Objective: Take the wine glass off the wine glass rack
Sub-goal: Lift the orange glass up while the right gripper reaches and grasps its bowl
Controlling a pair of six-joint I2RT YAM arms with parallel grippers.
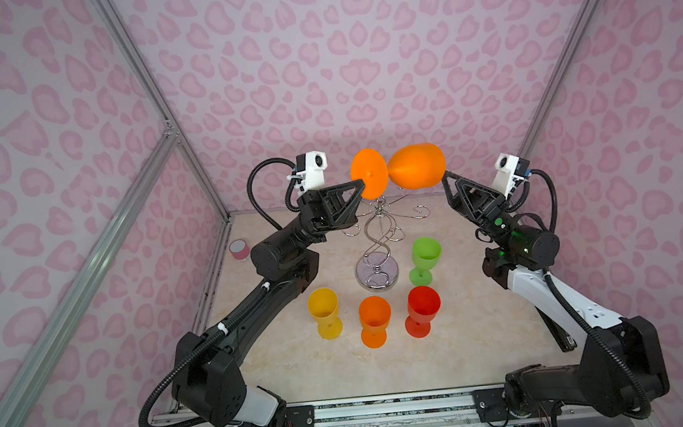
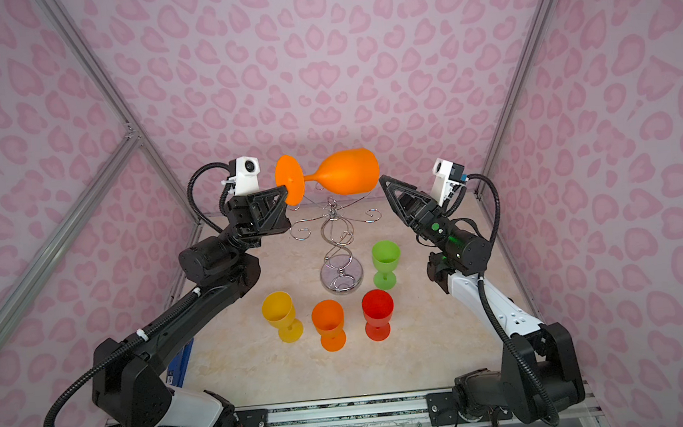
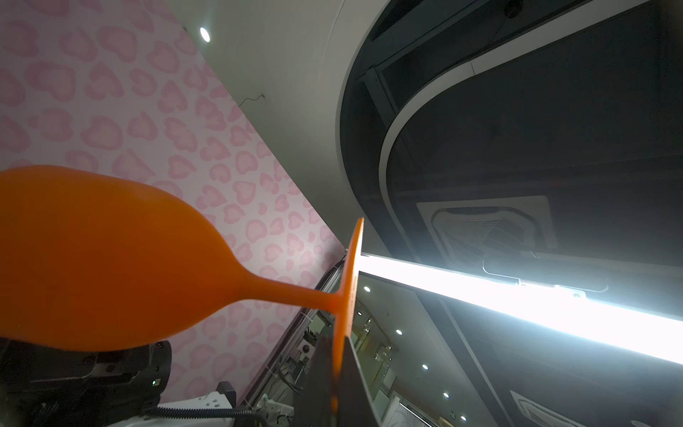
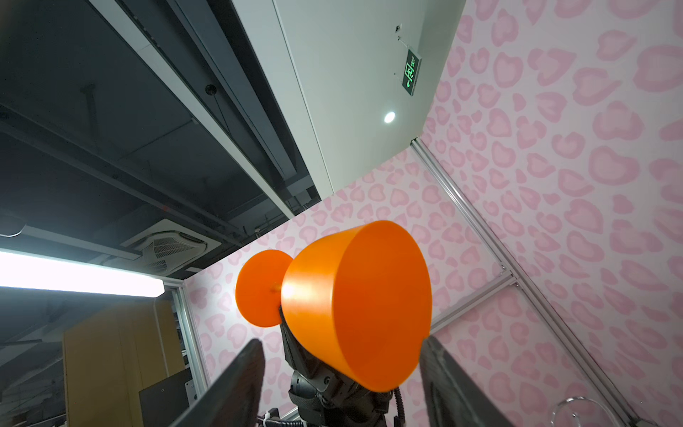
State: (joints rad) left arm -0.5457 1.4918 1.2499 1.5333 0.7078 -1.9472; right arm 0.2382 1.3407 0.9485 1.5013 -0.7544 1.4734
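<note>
1. My left tool (image 1: 362,186) is clamped tight on the edge of the wine glass's flat round foot. Its arm climbs from the near left, elbow bent, wrist reaching up and rightward.
2. My right tool (image 2: 381,178) has its jaws wide apart and grips nothing, its tips just at the bowl's rim. That arm slants up from the near right.
3. The wine glass (image 1: 415,167), smooth matte orange plastic, lies sideways in the air above the wine glass rack (image 1: 377,271), foot left, mouth right.
4. The rack is shiny chrome wire with a twisted stem, a mirrored round base and curled hook arms.
5. Nearer on the marbled beige bench (image 1: 486,328) stand a yellow goblet (image 1: 324,307), an orange goblet (image 1: 375,316) and a red goblet (image 1: 423,304). A green goblet (image 1: 426,251) stands right of the rack's base.
</note>
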